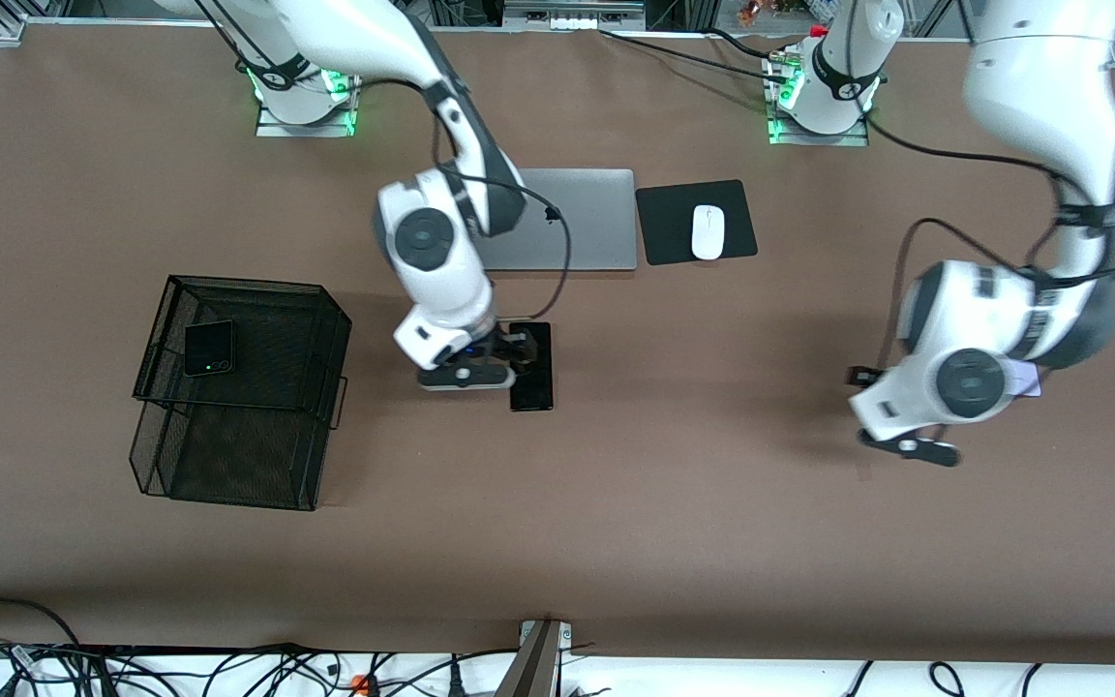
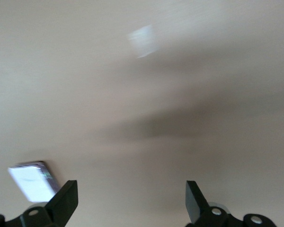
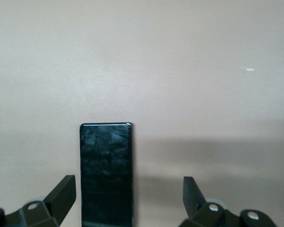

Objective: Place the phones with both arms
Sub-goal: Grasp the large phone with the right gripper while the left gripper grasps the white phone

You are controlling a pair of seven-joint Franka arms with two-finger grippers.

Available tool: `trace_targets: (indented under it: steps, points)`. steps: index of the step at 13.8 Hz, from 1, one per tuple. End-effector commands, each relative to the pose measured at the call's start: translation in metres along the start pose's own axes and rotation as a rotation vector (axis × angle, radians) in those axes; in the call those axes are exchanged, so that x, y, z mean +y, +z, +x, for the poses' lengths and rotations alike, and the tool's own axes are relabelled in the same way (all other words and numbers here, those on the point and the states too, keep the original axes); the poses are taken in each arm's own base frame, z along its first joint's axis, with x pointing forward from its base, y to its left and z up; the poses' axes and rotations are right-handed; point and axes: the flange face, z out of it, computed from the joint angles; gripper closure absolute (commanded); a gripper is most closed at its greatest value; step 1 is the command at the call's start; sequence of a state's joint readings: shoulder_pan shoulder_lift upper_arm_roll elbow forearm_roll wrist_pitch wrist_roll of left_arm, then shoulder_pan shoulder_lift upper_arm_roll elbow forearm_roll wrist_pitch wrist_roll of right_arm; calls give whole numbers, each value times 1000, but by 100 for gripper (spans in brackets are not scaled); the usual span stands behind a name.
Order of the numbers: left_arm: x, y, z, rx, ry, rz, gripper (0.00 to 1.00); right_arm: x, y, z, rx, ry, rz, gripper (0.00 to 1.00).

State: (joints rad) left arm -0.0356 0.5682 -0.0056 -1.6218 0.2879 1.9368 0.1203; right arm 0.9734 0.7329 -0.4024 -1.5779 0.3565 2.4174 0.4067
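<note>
Two pincers stand wide and hold nothing. The right pincer (image 3: 128,198) is low over the long black phone (image 1: 531,367) on the desk (image 1: 674,503). The left pincer (image 2: 131,201) hangs near the pale phone (image 2: 33,182). One small black phone (image 1: 208,348) lies on the wire basket (image 1: 238,392).

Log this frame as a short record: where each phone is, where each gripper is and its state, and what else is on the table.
small squarish black phone: on black wire-mesh basket, upper tier
long black slab phone: flat on brown table
pale lilac-white phone: on table, under left arm
right gripper: open, over slab phone
left gripper: open, beside pale phone
other: grey laptop, white mouse
</note>
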Motion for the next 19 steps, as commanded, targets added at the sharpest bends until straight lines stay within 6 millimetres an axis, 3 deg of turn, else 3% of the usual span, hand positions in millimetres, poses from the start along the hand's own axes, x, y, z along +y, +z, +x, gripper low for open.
trace_targets:
  steps: [1, 4, 5, 8, 13, 19]
  points:
    - [-48, 21, -33, 48, 59, 24, 0, -11, 31, 5, 21, -26, -10, 0]
    - [-120, 46, -60, 100, 73, 2, 0, -21, 57, -9, 6, -54, -14, 0]
    - [-145, 52, -71, 122, 44, -13, 0, -23, 57, -10, 7, -61, -10, 0]
    - [-193, 78, -95, 162, -48, -44, 0, -27, 58, -14, -3, -113, 3, 0]
    - [-215, 120, -122, 243, -189, -162, 0, -32, 60, -18, -25, -64, 50, 0]
    - [-220, 156, -132, 283, -284, -220, 0, -31, 73, -25, -37, -82, 33, 0]
